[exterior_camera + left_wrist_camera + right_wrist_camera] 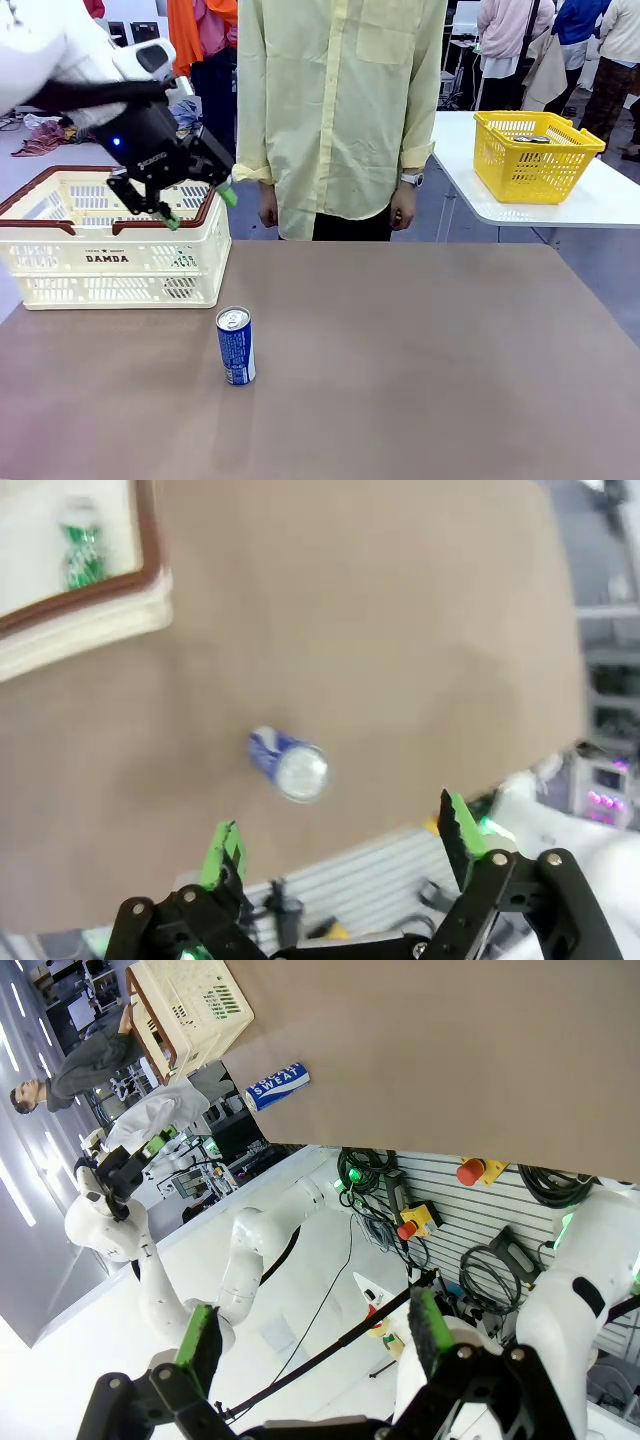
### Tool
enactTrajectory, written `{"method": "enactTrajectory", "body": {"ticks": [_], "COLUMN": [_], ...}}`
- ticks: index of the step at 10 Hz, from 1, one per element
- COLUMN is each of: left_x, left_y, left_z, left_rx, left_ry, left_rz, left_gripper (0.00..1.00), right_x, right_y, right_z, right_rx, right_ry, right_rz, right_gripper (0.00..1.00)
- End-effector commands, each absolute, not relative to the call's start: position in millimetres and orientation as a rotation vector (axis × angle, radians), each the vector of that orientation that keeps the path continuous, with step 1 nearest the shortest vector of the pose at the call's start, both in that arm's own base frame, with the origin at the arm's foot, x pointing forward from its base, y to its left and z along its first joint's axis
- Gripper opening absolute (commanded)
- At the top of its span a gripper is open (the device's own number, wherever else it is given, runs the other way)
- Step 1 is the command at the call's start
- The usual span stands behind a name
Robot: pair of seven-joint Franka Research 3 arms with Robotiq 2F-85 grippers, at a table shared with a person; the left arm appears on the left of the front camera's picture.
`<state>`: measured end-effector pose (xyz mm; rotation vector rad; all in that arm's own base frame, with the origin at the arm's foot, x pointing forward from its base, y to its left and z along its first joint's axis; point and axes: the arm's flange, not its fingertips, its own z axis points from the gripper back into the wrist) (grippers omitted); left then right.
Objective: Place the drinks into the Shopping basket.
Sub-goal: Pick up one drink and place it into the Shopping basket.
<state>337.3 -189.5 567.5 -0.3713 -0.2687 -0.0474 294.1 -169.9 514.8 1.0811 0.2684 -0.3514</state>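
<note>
Nearest the camera, a blue can (236, 346) is seen standing upright on the brown tabletop (420, 380), silver top up, left of the middle. Behind it and to its left, the cream Shopping basket (60, 262) is set at the tabletop's far left, its dark red-brown rim and "DAMDA" lettering turned toward the camera. Can and basket are near each other but apart. Inside the basket a green can (82, 555) is shown by the left wrist view, close to a rim corner; whether it stands or lies cannot be told through the blur. Above the basket's right end the left gripper (200, 208) is held in the air, its jaws spread wide with nothing between them. At the far edge a person (340, 110) in a pale yellow shirt is seen standing, both hands (403, 208) hung at the sides. Farther right, a yellow mesh basket (535, 155) is set on a separate white table (610, 205). The right gripper (312, 1320) is shown by its own wrist view, held off the tabletop's edge, jaws likewise wide apart and empty.
</note>
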Motion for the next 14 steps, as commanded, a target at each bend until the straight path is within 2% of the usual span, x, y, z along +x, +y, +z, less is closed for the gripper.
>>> {"method": "enactTrajectory", "body": {"ticks": [1, 3, 4, 8, 9, 11, 14], "left_x": [322.5, 317.2, 324.7, 323.0, 329.8, 305.7, 292.7], "left_y": [-188.8, -185.4, -187.8, -188.8, -177.7, -202.3, -243.3], "left_z": [549.0, 560.9, 546.6, 547.9, 527.7, 507.8, 484.0], "left_rx": [-0.184, -0.23, -0.203, -0.207, -0.23, -0.174, -0.103], "left_ry": [-0.248, -0.12, -0.278, -0.252, -0.205, -0.201, -0.194], "left_rz": [0.033, -0.015, -0.013, -0.029, -0.003, 0.037, -0.028], "left_gripper": [1.0, 1.0, 1.0, 1.0, 1.0, 1.0, 1.0], "right_x": [290.8, 290.8, 290.8, 290.8, 290.8, 290.8, 290.8], "right_y": [-172.7, -172.7, -172.7, -172.7, -172.7, -172.7, -172.7], "right_z": [514.2, 514.2, 514.2, 514.2, 514.2, 514.2, 514.2], "right_rx": [1.068, 1.068, 1.068, 1.068, 1.068, 1.068, 1.068], "right_ry": [0.267, 0.267, 0.267, 0.267, 0.267, 0.267, 0.267], "right_rz": [-0.329, -0.329, -0.329, -0.329, -0.329, -0.329, -0.329], "right_gripper": [1.0, 1.0, 1.0, 1.0, 1.0, 1.0, 1.0]}}
